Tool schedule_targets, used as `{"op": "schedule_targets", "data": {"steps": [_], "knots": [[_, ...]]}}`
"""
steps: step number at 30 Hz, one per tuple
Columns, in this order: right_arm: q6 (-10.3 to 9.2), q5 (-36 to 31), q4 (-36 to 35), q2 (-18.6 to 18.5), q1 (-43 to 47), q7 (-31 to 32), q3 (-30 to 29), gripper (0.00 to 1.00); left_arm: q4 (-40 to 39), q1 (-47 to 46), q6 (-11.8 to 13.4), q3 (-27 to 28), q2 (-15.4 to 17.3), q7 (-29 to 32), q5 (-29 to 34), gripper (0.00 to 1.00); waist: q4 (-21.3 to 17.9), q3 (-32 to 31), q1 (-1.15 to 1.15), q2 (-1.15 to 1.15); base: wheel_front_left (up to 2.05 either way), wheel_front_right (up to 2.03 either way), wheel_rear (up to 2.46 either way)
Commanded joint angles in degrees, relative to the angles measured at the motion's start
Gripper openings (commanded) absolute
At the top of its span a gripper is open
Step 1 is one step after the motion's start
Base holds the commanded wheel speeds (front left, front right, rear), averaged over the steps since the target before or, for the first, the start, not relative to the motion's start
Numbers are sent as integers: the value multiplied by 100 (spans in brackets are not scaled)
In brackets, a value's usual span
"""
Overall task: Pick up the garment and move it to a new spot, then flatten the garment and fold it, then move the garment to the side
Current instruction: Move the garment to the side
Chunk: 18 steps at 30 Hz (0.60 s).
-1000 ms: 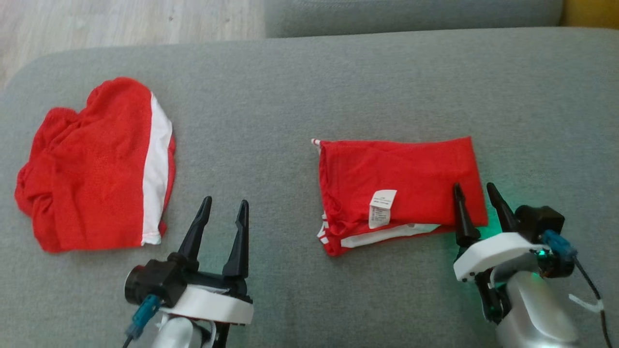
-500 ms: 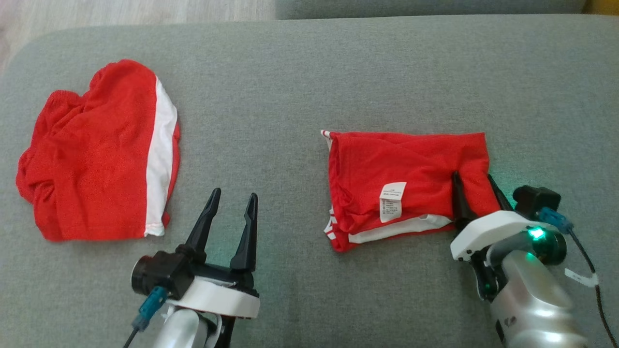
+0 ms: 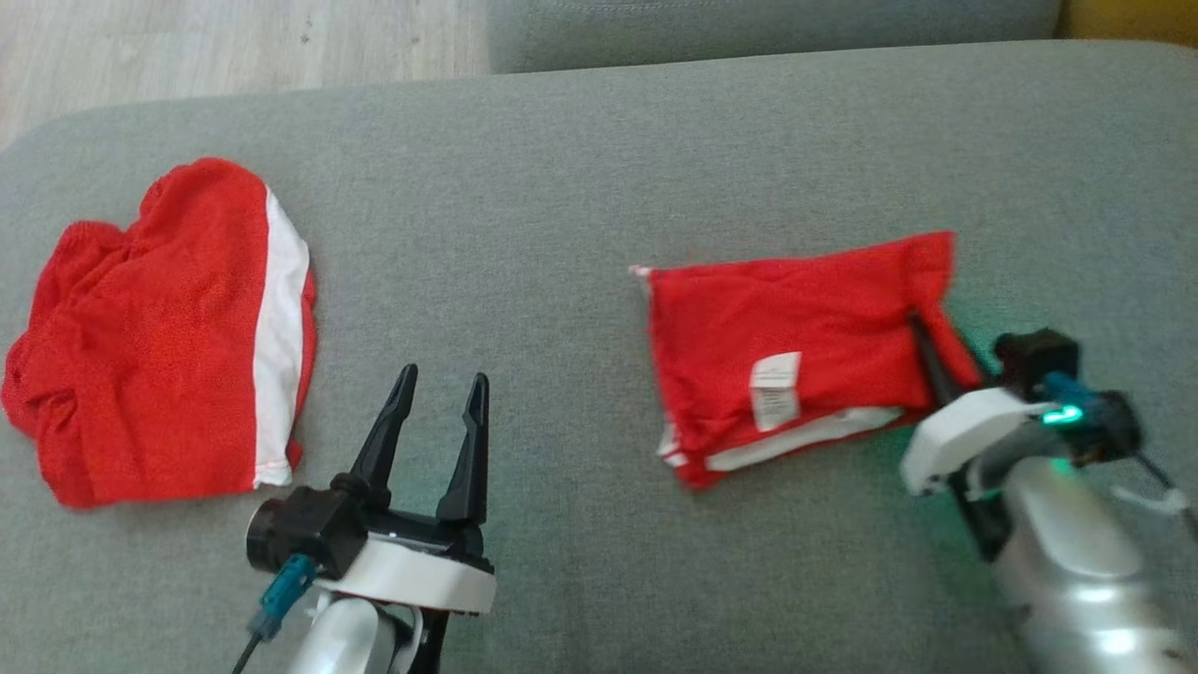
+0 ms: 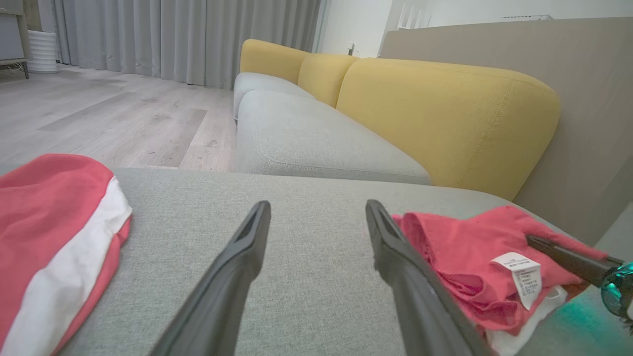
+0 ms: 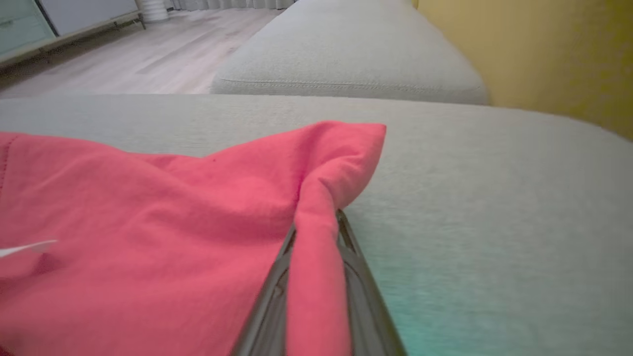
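The folded garment [image 3: 805, 328], red with a white band along its near edge, is lying on the grey cushion [image 3: 580, 168], and every place here is being given from this garment. The right gripper [image 3: 936, 328] is reaching in at the garment's right end. Its two dark fingers [image 5: 269, 306] are standing close together. In the right wrist view a fold of the red cloth is being pinched between them, so this claw is clamped on the folded garment. From the pinch the cloth is rising in a ridge toward the garment's far right corner, while the rest of it is resting flat. A white label [image 3: 775, 388] is showing on top of the garment, toward its near edge and left of the pinched place. A green light [image 3: 1062, 415] is glowing on the wrist, just right of the garment.

The left gripper [image 3: 443, 374] is hanging well to the left of the garment and is not touching it. Its fingers are standing wide apart with nothing between them. Further left of the garment, a second red garment [image 3: 159, 337] with a white stripe is lying loosely on the same cushion. Behind the folded garment a yellow backrest [image 4: 435, 113] is standing, and a wooden floor [image 3: 234, 37] is showing far behind it to the left.
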Motion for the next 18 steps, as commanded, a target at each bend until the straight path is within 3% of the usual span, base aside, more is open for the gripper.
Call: {"op": "schedule_targets", "data": {"steps": [1, 13, 18], "knots": [[-4, -123, -205, -200, -208, -36, 54, 0, -175, -158, 34, 202, 4, -55, -37, 100, -30, -15, 0, 0, 0, 0, 0], [-4, -285, -80, -2216, -736, 93, -206, 0, -276, -293, 12, 243, 4, -55, 14, 100, 69, 453, 0, 0, 0, 0, 0], [-4, -246, 301, -2729, -959, 155, -458, 0, -278, -401, -13, 222, 4, -55, 31, 100, 157, 635, 0, 0, 0, 0, 0]]}}
